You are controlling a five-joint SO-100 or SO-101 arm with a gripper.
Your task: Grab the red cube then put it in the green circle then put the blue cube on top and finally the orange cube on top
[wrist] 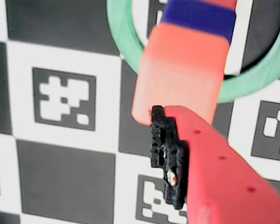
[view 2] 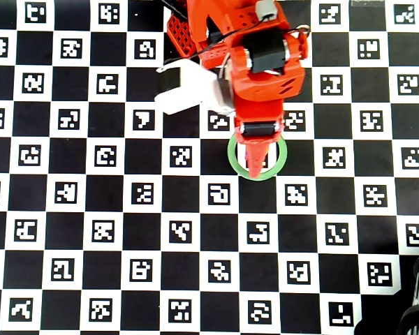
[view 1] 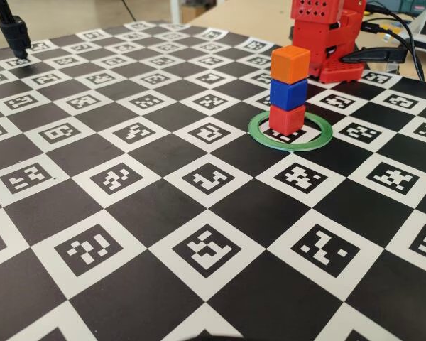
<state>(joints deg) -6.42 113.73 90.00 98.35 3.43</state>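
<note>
We see a table covered by a black-and-white checkerboard (view 1: 163,153) whose white squares carry small coded markers; a pale desk with cables lies beyond its far edge in the fixed view.

On that board the three cubes form one upright stack, its long axis vertical. The red cube (view 1: 287,118) sits at the bottom inside the green circle (view 1: 260,133), the blue cube (view 1: 288,94) rests on it, and the orange cube (view 1: 290,62) tops the column. The faces line up closely, with the orange one turned very slightly off the blue. Within the ring, the stack stands roughly in the middle in the fixed view.

In the wrist view the stack rises toward the lens: the orange cube (wrist: 182,81) fills the centre, blurred, a band of blue (wrist: 198,18) shows at twelve o'clock, and a sliver of the red cube shows beyond it. The green ring (wrist: 123,35) is cut off by the top edge.

The gripper (view 2: 255,162) hangs above the ring in the overhead view and covers the stack entirely. Only one red finger (wrist: 224,177) with a black pad shows in the wrist view, at five o'clock, so we cannot tell whether the jaws are apart or together. The arm's red base (view 1: 326,35) stands behind the stack at one o'clock.
</note>
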